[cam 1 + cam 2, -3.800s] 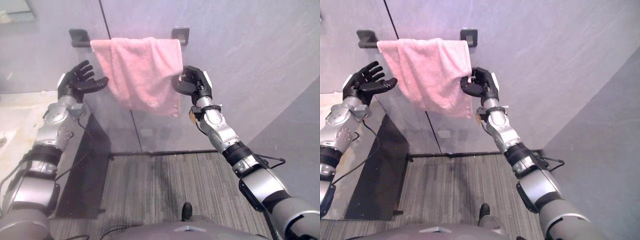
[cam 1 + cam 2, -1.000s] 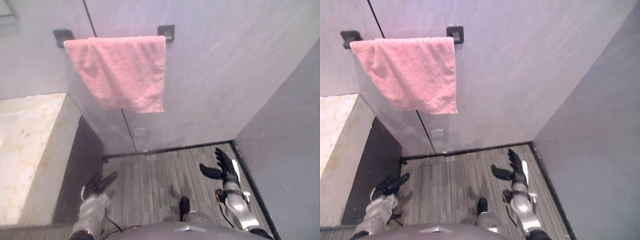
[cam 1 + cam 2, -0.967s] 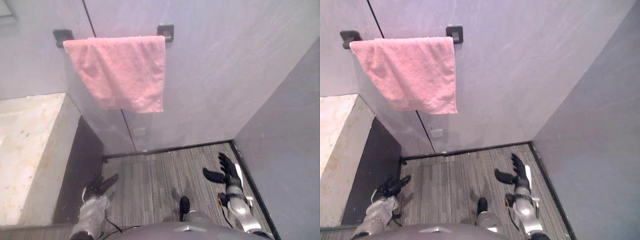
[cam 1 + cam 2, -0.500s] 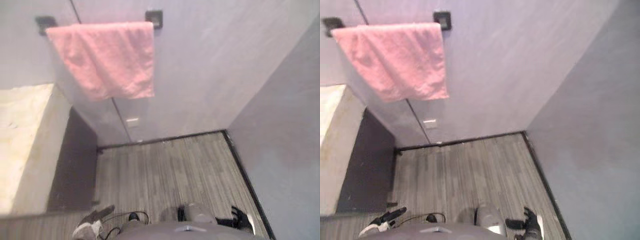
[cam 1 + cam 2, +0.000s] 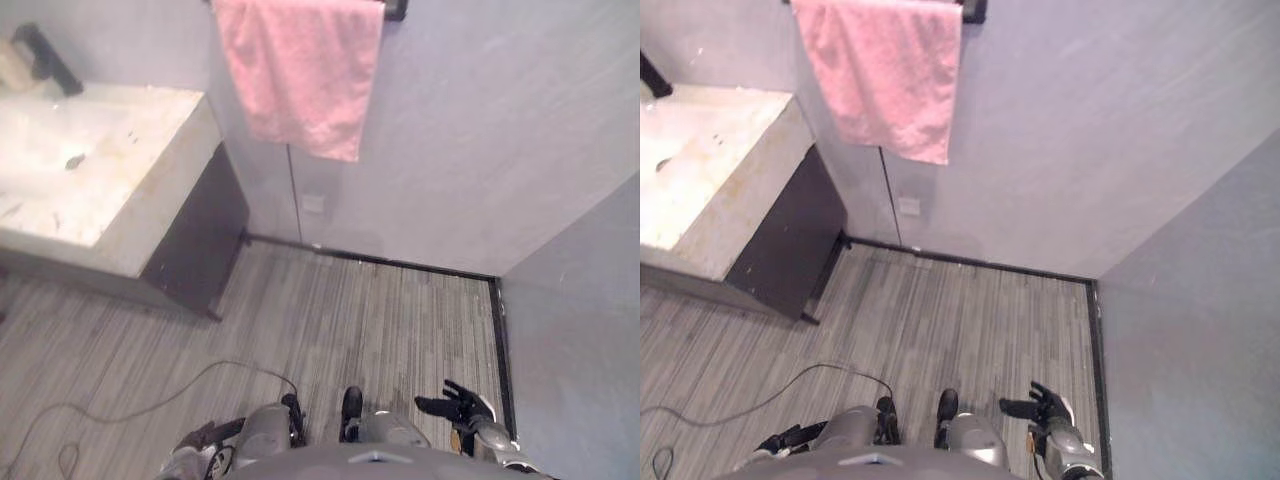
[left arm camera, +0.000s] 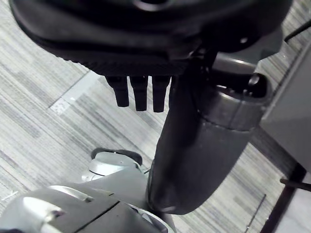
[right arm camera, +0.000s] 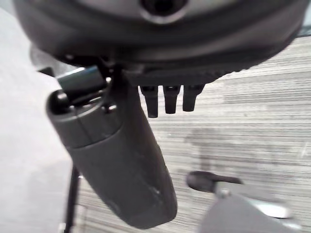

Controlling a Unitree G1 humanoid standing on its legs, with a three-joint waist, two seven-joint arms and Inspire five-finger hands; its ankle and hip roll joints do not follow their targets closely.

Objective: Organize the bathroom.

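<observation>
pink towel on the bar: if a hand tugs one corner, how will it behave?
The pink towel is probably floppy: it hangs in soft folds over the towel bar, its lower edge uneven. It looks light, merely draped, so a one-corner tug would likely slide it off sideways. Both the left hand and right hand hang low, open.

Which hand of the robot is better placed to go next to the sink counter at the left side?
Probably the left hand: it hangs low and open on the side of the pale stone sink counter. The right hand, also open, is by the right side wall.
</observation>
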